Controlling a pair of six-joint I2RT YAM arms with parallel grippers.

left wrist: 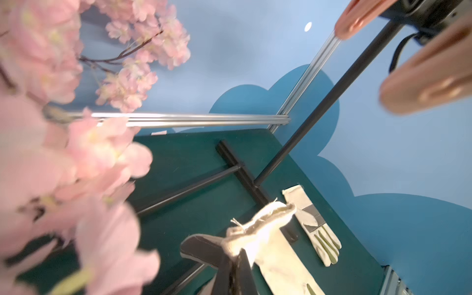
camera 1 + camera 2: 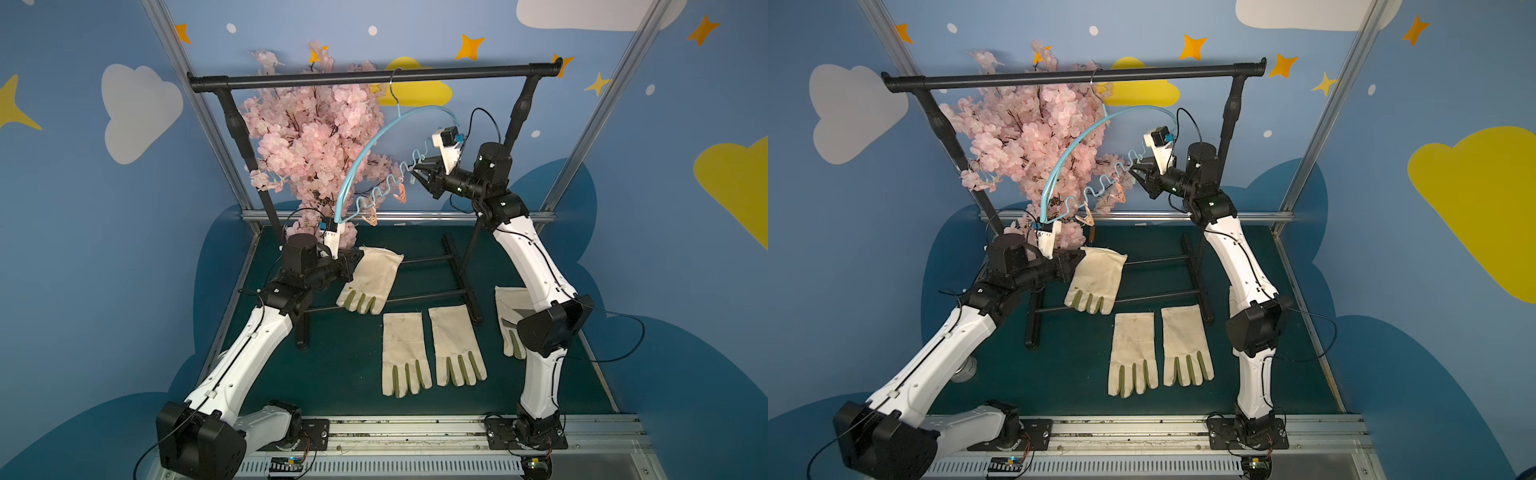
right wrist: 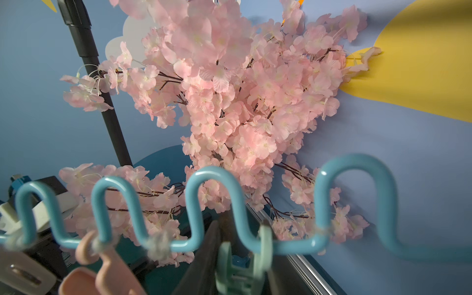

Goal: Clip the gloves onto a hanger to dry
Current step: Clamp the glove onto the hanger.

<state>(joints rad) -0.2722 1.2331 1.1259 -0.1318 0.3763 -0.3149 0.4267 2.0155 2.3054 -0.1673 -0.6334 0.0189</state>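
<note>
Cream canvas glove (image 2: 370, 280) is held by its cuff in the left tool (image 2: 352, 262), clamped tight on it at centre left of the frame. At upper centre, the light-blue hanger (image 2: 376, 139) tilts from the black rack (image 2: 374, 77). The right tool (image 2: 419, 171) pinches a green peg (image 3: 240, 265) on the hanger's wavy bar. Three more gloves (image 2: 402, 353) lie flat on the green bench (image 2: 345, 374), at lower centre and right.

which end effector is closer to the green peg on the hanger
Right. The right end effector is closed on the green peg; the left end effector is lower down, holding a glove by its cuff.
</note>
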